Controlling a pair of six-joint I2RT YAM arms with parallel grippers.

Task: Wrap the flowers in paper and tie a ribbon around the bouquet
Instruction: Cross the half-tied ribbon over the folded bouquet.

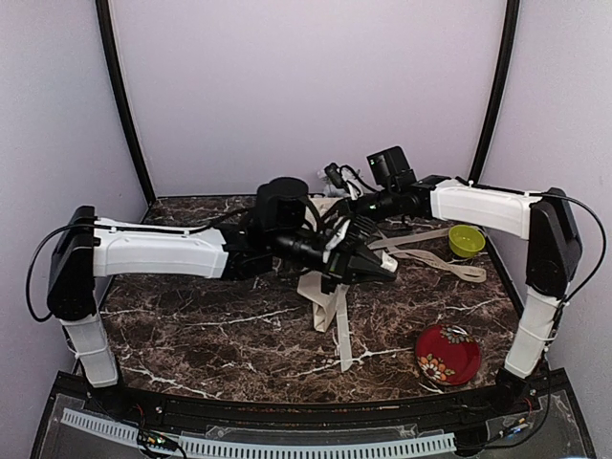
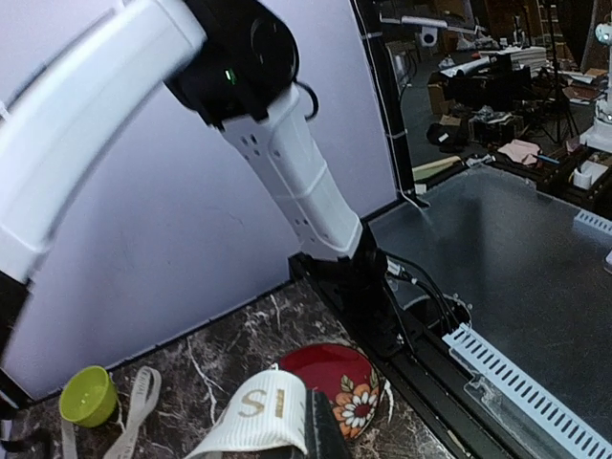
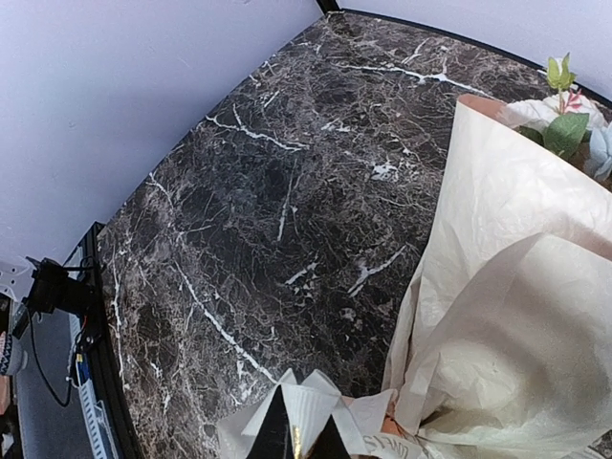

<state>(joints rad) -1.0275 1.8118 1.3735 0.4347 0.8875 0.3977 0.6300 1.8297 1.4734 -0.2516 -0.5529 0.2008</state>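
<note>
Two robot arms meet over a dark marble table (image 3: 249, 220). The left gripper (image 1: 375, 267) is closed, and the cream ribbon (image 2: 256, 413) loops tight against it, apparently pinched. The right gripper (image 3: 303, 442) is closed too, nipping a cream fold I cannot identify. The bouquet (image 3: 516, 316) lies just beside that gripper, with the flowers (image 3: 564, 120) at its far end. A green bowl (image 2: 88, 395) and a red plate (image 2: 337, 378) sit beyond the left gripper.

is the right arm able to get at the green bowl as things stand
Probably yes: the green bowl sits uncovered near its forearm, but the right hand is shut at the bouquet and would have to pull back.
</note>
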